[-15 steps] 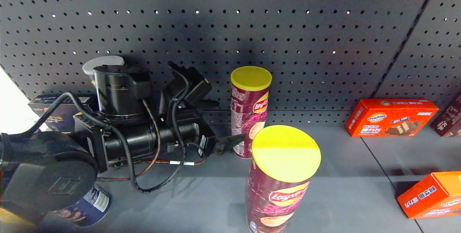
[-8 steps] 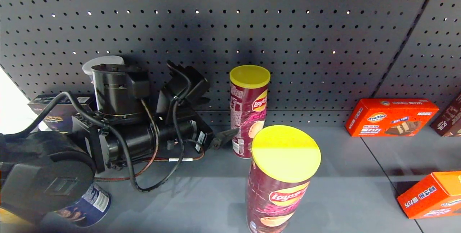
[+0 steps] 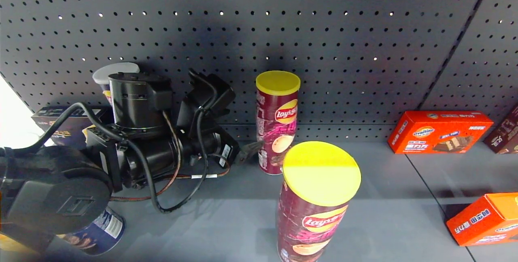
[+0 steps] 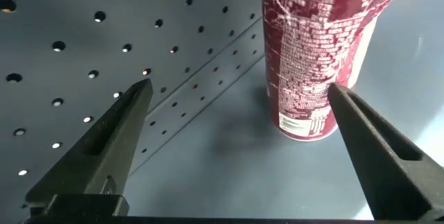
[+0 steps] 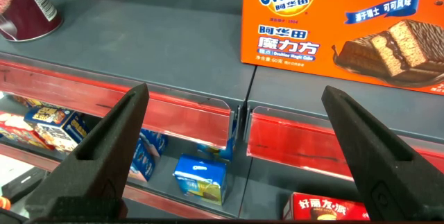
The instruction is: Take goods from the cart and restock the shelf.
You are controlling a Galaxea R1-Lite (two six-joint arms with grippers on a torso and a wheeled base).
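On the shelf (image 3: 384, 197), left tool (image 4: 239, 89) gapes wide by rear can (image 3: 277, 120); right tool (image 5: 236, 92) wide.

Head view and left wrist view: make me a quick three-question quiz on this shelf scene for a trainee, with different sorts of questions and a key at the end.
1. True or false: the left gripper is shut on the rear chip can.
2. Pick one: the lid of the front chip can is A yellow, B white, C orange.
3. Fill in: the orange boxes lie to the robot's ____ of both cans.

Key: 1 false, its jaws stand open and the can stands free on the shelf; 2 A; 3 right.
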